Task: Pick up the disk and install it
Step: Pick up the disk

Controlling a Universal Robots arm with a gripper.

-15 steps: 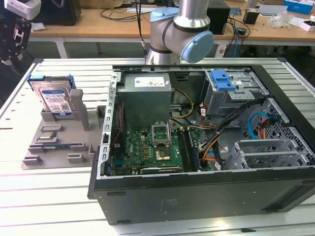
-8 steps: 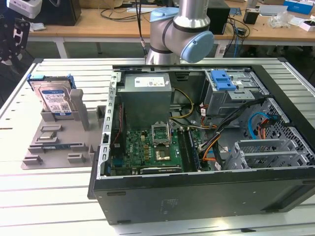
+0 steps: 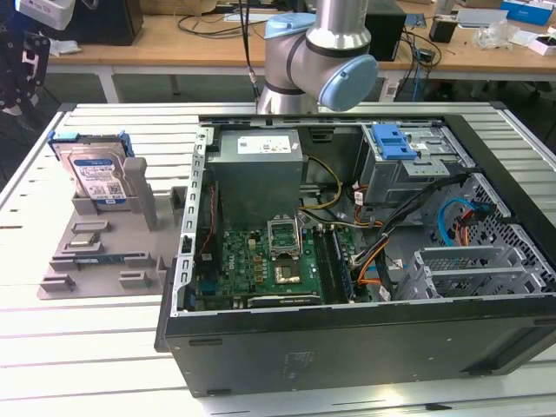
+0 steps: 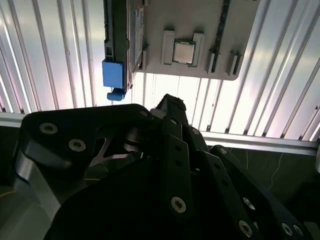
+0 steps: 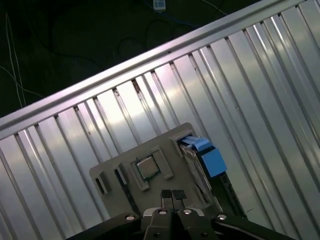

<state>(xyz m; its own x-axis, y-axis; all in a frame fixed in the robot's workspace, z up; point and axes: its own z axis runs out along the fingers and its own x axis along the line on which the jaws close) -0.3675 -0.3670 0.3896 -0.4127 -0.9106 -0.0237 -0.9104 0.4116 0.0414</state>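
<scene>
The disk (image 3: pixel 97 174) is a silver drive with a white-and-blue label in a blue carrier. It stands on edge, leaning back, in the grey holder (image 3: pixel 95 248) at the exterior view's left. Both wrist views show it edge-on, marked by its blue carrier tab (image 4: pixel 114 75) (image 5: pixel 210 159). My gripper (image 5: pixel 172 194) hangs above the table beside the holder, apart from the disk, with its two black fingertips pressed together and nothing between them. In the second wrist view the gripper (image 4: pixel 170 102) and its dark linkage cover the foreground. The black gripper (image 3: pixel 19 74) also appears at the exterior view's upper left edge.
The holder also carries a square processor chip (image 4: pixel 183 51) and small parts. An open computer case (image 3: pixel 347 339) lies on the slatted metal table (image 3: pixel 87 347), with a grey power-supply box (image 3: pixel 258 165), a green motherboard (image 3: pixel 269 269) and a blue-topped drive bay (image 3: pixel 395 141). The table's edge rail (image 5: pixel 125 70) is close to the holder.
</scene>
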